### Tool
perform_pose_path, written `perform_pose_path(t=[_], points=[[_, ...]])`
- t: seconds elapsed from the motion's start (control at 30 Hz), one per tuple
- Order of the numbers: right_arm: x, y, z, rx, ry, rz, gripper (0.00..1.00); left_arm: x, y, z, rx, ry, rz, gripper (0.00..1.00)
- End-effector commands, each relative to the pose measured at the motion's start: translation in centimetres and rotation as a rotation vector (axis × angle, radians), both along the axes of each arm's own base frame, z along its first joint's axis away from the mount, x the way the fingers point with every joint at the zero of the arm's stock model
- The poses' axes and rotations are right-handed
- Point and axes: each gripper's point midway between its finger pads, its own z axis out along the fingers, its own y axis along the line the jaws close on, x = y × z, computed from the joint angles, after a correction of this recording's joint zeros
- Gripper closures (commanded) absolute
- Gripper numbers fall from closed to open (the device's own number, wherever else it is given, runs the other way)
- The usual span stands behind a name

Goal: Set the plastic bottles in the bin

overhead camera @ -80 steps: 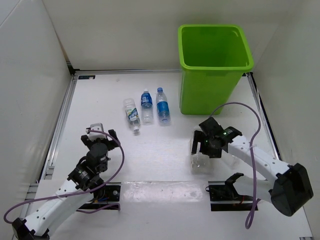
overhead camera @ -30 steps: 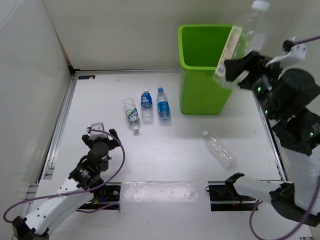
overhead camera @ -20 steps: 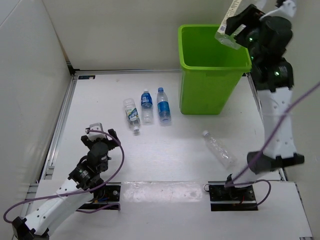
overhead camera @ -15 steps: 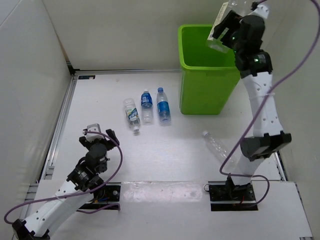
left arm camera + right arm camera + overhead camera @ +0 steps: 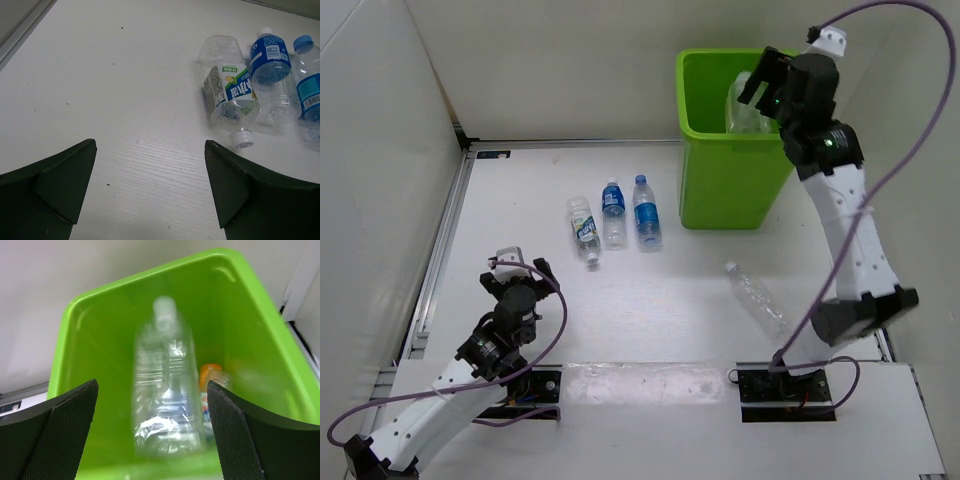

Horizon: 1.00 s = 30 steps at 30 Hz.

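Note:
The lime-green bin (image 5: 703,170) stands at the back right. My right gripper (image 5: 767,88) hovers over its mouth, jaws wide open. A wide clear bottle (image 5: 744,102), blurred, drops free between the jaws into the bin (image 5: 80,390) in the right wrist view (image 5: 167,390). A white-green labelled bottle (image 5: 583,228) and two blue-labelled bottles (image 5: 613,210) (image 5: 645,212) lie side by side left of the bin. A clear unlabelled bottle (image 5: 758,298) lies in front of the bin. My left gripper (image 5: 515,272) is open and empty, short of the white-green bottle (image 5: 229,92).
An orange-capped bottle (image 5: 212,385) lies at the bottom of the bin. White walls close in the table on the left, back and right. A metal rail (image 5: 445,240) runs along the left edge. The blue bottles (image 5: 270,70) (image 5: 307,85) show in the left wrist view.
My right arm carried the wide clear bottle up from the table to over the bin and opened; the bottle now falls in. The left arm has barely moved.

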Motion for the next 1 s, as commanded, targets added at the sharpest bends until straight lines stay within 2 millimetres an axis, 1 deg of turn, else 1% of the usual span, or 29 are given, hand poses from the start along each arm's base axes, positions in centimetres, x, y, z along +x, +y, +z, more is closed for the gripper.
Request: perform_pose_path(t=[0.0,0.03,0.07,0.1,0.13,0.2,0.23,0.27,0.3,0.33,0.37,0.4,0.43,0.47,0.5,0.53,0.57,0.6,0.63,0.67,0.7,0.77,0.83,0.87,0.9,0.93,0.97], points=[[-5.0,-4.0,4.4,-0.006,-0.122,-0.079,0.10,-0.1,0.3,0.4,-0.009,-0.008,0.020,0.00],[-6.0,-3.7,4.5,0.005,-0.141,-0.042,0.10,-0.1,0.3,0.4,-0.010,-0.009,0.020,0.00],[-7.3,-4.1,5.2,0.009,-0.157,-0.049,0.10,-0.1,0.4,0.4,-0.008,-0.009,0.021,0.00],[-7.8,-4.8,5.4,-0.001,-0.163,-0.100,0.10,-0.1,0.4,0.4,-0.007,-0.008,0.022,0.00],[-9.3,-3.8,6.6,-0.017,-0.190,-0.072,0.10,0.0,0.3,0.5,-0.007,-0.009,0.019,0.00],[-10.8,-3.8,7.7,-0.040,-0.210,-0.080,0.10,0.0,0.4,0.5,-0.009,-0.009,0.021,0.00],[-11.7,-2.9,7.9,-0.060,-0.211,-0.088,0.10,-0.1,0.4,0.4,-0.008,-0.007,0.021,0.00],[-13.2,-3.3,8.3,-0.064,-0.217,-0.090,0.10,0.0,0.4,0.4,-0.009,-0.008,0.024,0.00],[-13.8,-3.3,8.0,-0.077,-0.208,-0.089,0.10,-0.1,0.4,0.5,-0.012,-0.011,0.025,0.00],[-14.8,-2.2,6.3,-0.090,-0.158,-0.027,0.10,-0.2,0.5,0.5,-0.006,-0.008,0.027,0.00],[-15.9,-2.0,4.7,-0.099,-0.105,0.020,0.10,-0.2,0.7,0.6,-0.014,-0.014,0.037,0.00],[-17.3,-1.9,4.0,-0.039,-0.094,0.038,0.10,-0.2,0.8,0.6,-0.012,-0.013,0.040,0.00],[-16.9,-0.8,-1.3,-0.084,0.026,0.086,0.10,-0.3,0.8,0.4,-0.012,-0.010,0.041,0.00],[-18.1,-0.4,-2.2,-0.074,0.035,0.135,0.10,-0.3,0.8,0.5,-0.015,-0.014,0.037,0.00],[-19.4,-1.0,-3.3,-0.055,0.052,0.135,0.10,-0.3,0.9,0.4,-0.010,-0.011,0.042,0.00],[-19.5,-0.5,-8.7,-0.079,0.173,0.139,0.10,-0.3,0.9,0.5,-0.015,-0.014,0.042,0.00],[-21.3,-1.1,-9.8,-0.071,0.192,0.142,0.10,-0.3,0.8,0.5,-0.013,-0.013,0.037,0.00],[-21.8,-1.3,-11.5,-0.075,0.234,0.134,0.10,-0.3,0.8,0.4,-0.015,-0.014,0.038,0.00],[-22.3,-1.6,-16.0,-0.097,0.332,0.113,0.10,-0.4,0.9,0.5,-0.017,-0.014,0.041,0.00],[-23.5,-2.0,-17.2,-0.110,0.364,0.121,0.10,-0.4,0.9,0.4,-0.019,-0.013,0.040,0.00],[-24.2,-2.4,-21.0,-0.153,0.451,0.112,0.10,-0.5,0.9,0.3,-0.017,-0.008,0.043,0.00],[-24.8,-2.7,-22.6,-0.134,0.518,0.104,0.10,-0.5,1.0,0.5,-0.022,-0.017,0.050,0.00],[-25.6,-3.0,-25.7,-0.118,0.648,0.081,0.10,-0.5,1.2,0.5,-0.022,-0.017,0.056,0.00],[-25.8,-2.6,-26.6,-0.096,0.689,0.098,0.10,-0.5,1.2,0.3,-0.019,-0.014,0.061,0.00],[-25.8,-3.1,-27.7,-0.087,0.735,0.071,0.10,-0.5,1.3,0.5,-0.023,-0.019,0.063,0.00],[-25.3,-3.3,-28.4,-0.045,0.761,0.043,0.10,-0.5,1.2,0.4,-0.023,-0.017,0.061,0.00],[-25.3,-3.0,-29.5,-0.036,0.801,0.053,0.10,-0.5,1.3,0.4,-0.021,-0.016,0.064,0.00]])
